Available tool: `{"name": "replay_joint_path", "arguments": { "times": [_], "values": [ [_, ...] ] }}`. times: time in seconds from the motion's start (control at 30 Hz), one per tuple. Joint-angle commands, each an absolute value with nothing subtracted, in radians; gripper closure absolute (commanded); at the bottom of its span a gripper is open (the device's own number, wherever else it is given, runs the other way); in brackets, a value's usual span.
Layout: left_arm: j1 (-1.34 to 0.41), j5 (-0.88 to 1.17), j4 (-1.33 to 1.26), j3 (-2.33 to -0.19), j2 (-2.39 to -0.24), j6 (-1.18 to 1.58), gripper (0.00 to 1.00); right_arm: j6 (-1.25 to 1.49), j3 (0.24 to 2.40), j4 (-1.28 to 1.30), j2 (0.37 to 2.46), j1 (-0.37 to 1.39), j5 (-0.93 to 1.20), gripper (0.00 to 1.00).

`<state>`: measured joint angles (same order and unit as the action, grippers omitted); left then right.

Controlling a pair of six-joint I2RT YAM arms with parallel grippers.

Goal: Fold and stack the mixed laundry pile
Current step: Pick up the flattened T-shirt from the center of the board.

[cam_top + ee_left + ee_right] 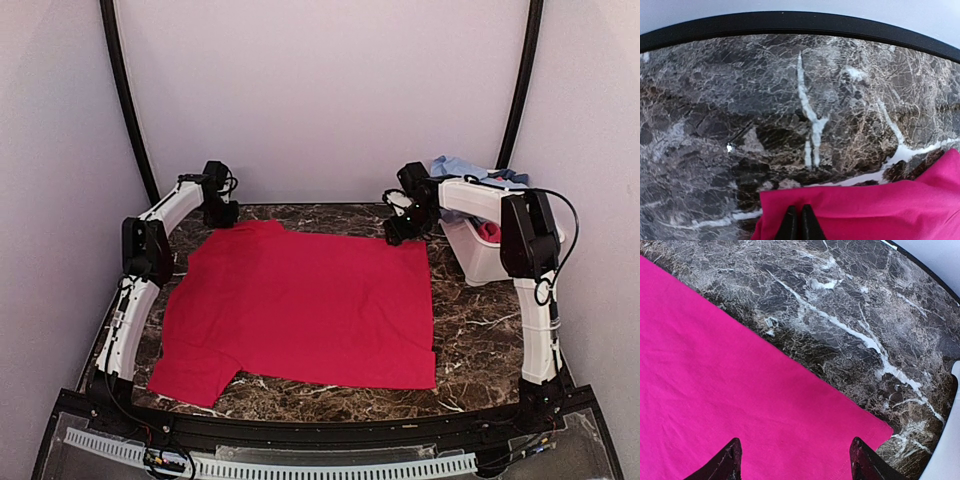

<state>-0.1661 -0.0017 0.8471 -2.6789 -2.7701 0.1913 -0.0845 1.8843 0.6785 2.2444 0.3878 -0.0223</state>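
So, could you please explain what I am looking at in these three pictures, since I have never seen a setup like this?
These are two white robot arms fixed at the near edge of a marble table. The wide picture comes from a fixed camera above and behind them; the other two come from small cameras on each wrist, looking down past the fingers.

A red T-shirt lies spread flat on the table. At the right, a white tub holds more laundry, light blue and red.

The left gripper sits at the shirt's far left corner. Its two dark fingers are pressed together on the cloth; whether they have pinched a fold I cannot tell.

The right gripper hangs over the far right corner with its fingers wide apart, holding nothing.
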Motion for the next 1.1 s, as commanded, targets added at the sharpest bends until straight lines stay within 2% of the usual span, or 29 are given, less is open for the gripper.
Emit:
{"name": "replay_joint_path", "arguments": {
  "times": [0.0,0.23,0.27,0.3,0.37,0.43,0.47,0.5,0.53,0.57,0.63,0.8,1.07],
  "values": [
    [-0.105,-0.011,0.913,-2.631,-2.753,0.274,1.0,-0.116,1.877,0.659,2.21,0.383,-0.02,0.29],
    [-0.026,0.051,0.866,-2.593,-2.702,0.268,0.99,-0.124,1.896,0.665,2.239,0.379,-0.005,0.29],
    [-0.029,0.065,0.841,-2.573,-2.685,0.252,0.92,-0.122,1.894,0.664,2.238,0.378,-0.005,0.29],
    [-0.038,0.06,0.813,-2.56,-2.666,0.244,0.89,-0.121,1.894,0.662,2.238,0.378,-0.005,0.29],
    [-0.056,0.023,0.786,-2.528,-2.647,0.217,0.97,-0.122,1.896,0.664,2.237,0.377,-0.005,0.29],
    [-0.06,-0.018,0.783,-2.526,-2.645,0.217,1.0,-0.127,1.895,0.666,2.235,0.376,0.008,0.29],
    [-0.059,-0.02,0.781,-2.527,-2.645,0.215,0.98,-0.131,1.896,0.665,2.236,0.377,0.02,0.29],
    [-0.059,-0.019,0.775,-2.528,-2.643,0.209,0.81,-0.136,1.898,0.663,2.236,0.376,0.025,0.29],
    [-0.059,-0.018,0.773,-2.528,-2.643,0.206,0.71,-0.139,1.903,0.664,2.24,0.375,0.031,0.29],
    [-0.059,-0.021,0.77,-2.527,-2.639,0.201,0.54,-0.139,1.91,0.665,2.247,0.376,0.032,0.29],
    [-0.059,-0.021,0.764,-2.527,-2.634,0.198,0.42,-0.14,1.937,0.672,2.267,0.374,0.027,0.3],
    [-0.06,-0.004,0.753,-2.529,-2.627,0.196,0.32,-0.139,2.037,0.714,2.349,0.375,-0.009,0.3],
    [-0.069,-0.009,0.736,-2.517,-2.613,0.187,0.28,-0.078,2.202,0.732,2.493,0.374,-0.15,0.33]
  ]
}}
